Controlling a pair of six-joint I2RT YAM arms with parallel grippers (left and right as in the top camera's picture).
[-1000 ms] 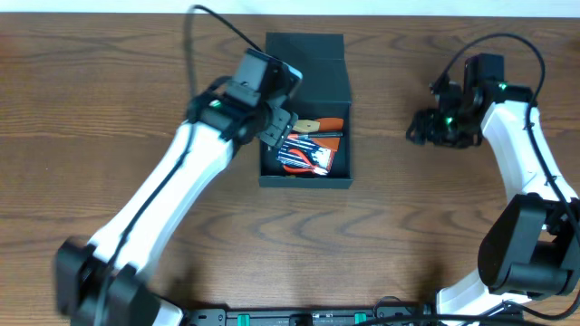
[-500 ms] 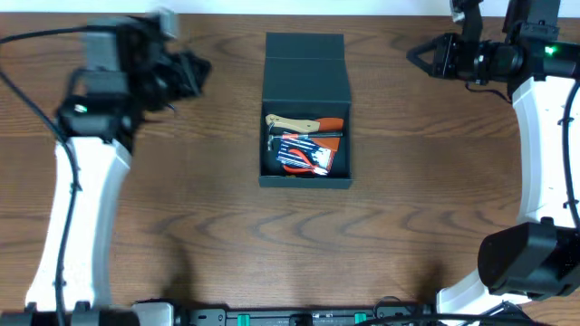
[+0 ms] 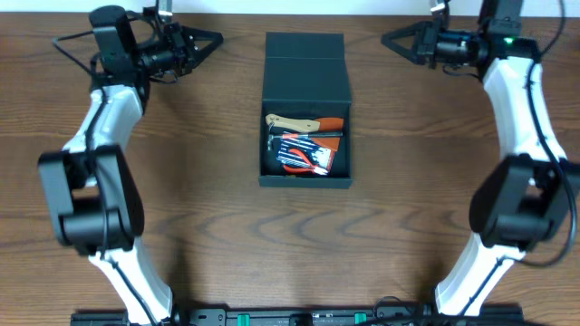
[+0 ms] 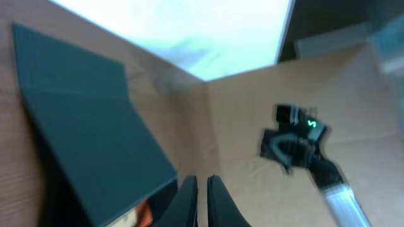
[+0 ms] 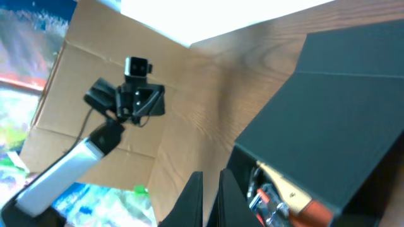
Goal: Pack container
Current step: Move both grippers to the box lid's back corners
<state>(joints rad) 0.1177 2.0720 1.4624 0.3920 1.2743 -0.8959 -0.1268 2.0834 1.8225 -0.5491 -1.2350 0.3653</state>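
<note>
Overhead, the wooden table is carrying a single box, and from the near edge the two white arms are reaching away toward the far corners. Midway between the side edges and closer to the far edge, the container is sitting square to the table, with its hinged lid standing open on the far side. Inside it, red- and orange-handled tools are lying bunched toward the near wall, and a wood-handled tool is lying crosswise just beyond them.

Farther back, near the far left corner, the left gripper is hanging clear of the tabletop. It is clenched on nothing, its tips pointing toward the container and well apart from it. Near the far right corner, the right gripper is mirroring that pose, likewise clenched and empty.

Each wrist camera is showing its own dark fingers drawn almost together with nothing between them. Beyond them the open container is showing, and the opposite arm is standing out against a brown cardboard sheet.
</note>
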